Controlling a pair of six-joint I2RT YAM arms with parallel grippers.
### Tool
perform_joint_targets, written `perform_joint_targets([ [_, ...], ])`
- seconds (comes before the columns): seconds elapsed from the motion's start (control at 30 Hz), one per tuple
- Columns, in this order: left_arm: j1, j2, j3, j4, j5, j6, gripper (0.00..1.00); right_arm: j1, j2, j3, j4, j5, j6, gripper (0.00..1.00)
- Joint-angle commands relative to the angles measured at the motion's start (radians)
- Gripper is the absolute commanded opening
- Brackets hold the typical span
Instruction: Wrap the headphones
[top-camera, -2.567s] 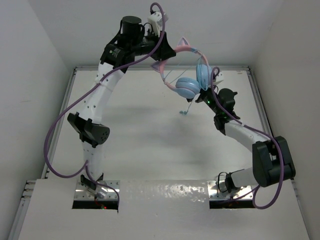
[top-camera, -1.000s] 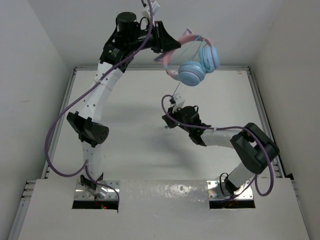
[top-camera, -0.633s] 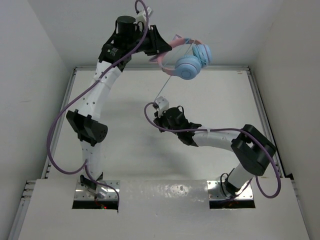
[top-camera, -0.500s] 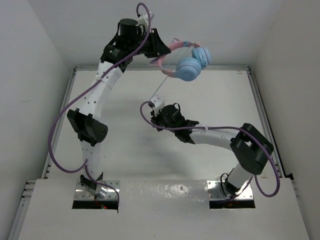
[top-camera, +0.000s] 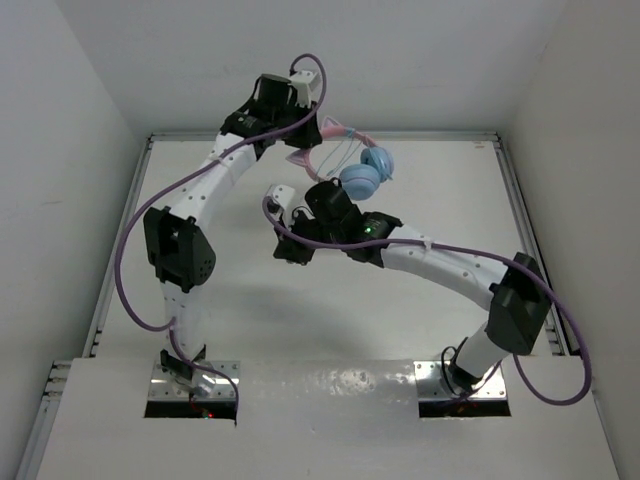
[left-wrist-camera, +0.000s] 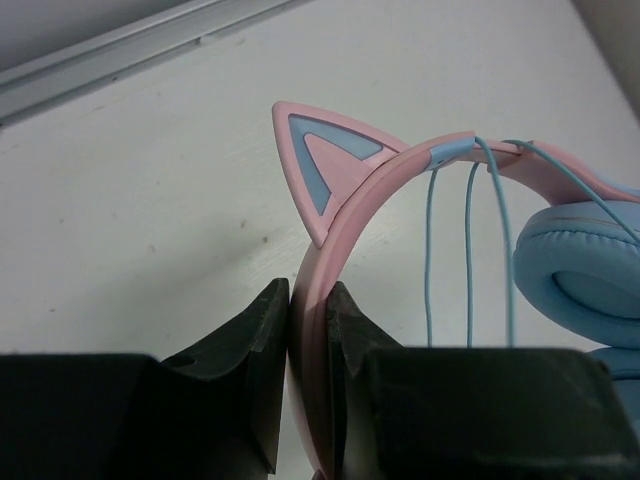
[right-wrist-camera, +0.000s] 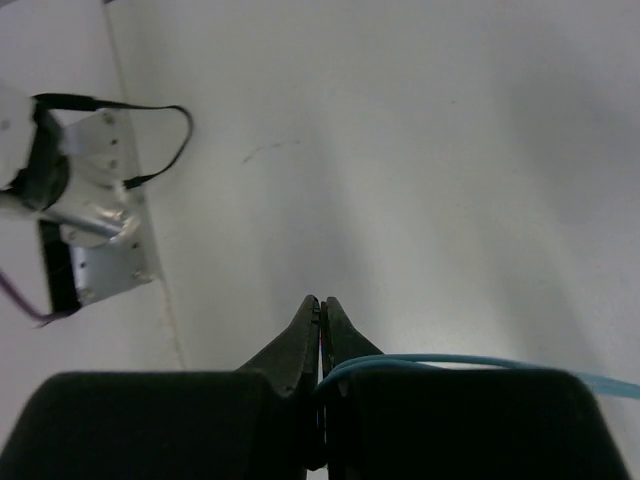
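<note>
The headphones (top-camera: 358, 172) hang well above the far middle of the table, their light blue ear cups (left-wrist-camera: 580, 270) to the right. My left gripper (top-camera: 303, 152) is shut on the pink headband (left-wrist-camera: 345, 215), just below one cat ear (left-wrist-camera: 320, 165). Several strands of the thin teal cable (left-wrist-camera: 470, 250) run across the headband. My right gripper (top-camera: 290, 250) sits lower and to the near left of the headphones, reaching in from the right. It is shut on the teal cable (right-wrist-camera: 450, 362), which leaves its jaws to the right.
The white table's raised metal rim (top-camera: 460, 134) runs along the far side, with white walls around it. Thick purple robot cables (top-camera: 125, 280) loop beside both arms. A metal base bracket (right-wrist-camera: 95, 230) with a black wire shows at the table edge.
The left arm has brought the headphones down from high up toward the table. The right arm has swung left and toward the near side and shut on the cable, ending to the near left of the headphones.
</note>
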Motion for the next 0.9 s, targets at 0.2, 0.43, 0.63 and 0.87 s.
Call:
perform_joint_targets([
  [0.2, -0.012, -0.047, -0.093, 0.124, -0.150, 0.188, 0.00, -0.001, -0.153, 0.081, -0.243, -0.053, -0.015, 0.00],
  [0.43, -0.021, -0.052, -0.113, 0.147, -0.192, 0.237, 0.00, -0.054, -0.250, 0.080, -0.327, 0.157, -0.061, 0.00],
  [0.63, -0.030, -0.055, -0.120, 0.138, -0.196, 0.286, 0.00, -0.096, -0.314, 0.071, -0.324, 0.229, -0.090, 0.00],
  [0.87, -0.041, -0.058, -0.130, 0.127, -0.158, 0.320, 0.00, -0.111, -0.296, 0.124, -0.327, 0.228, -0.146, 0.00],
])
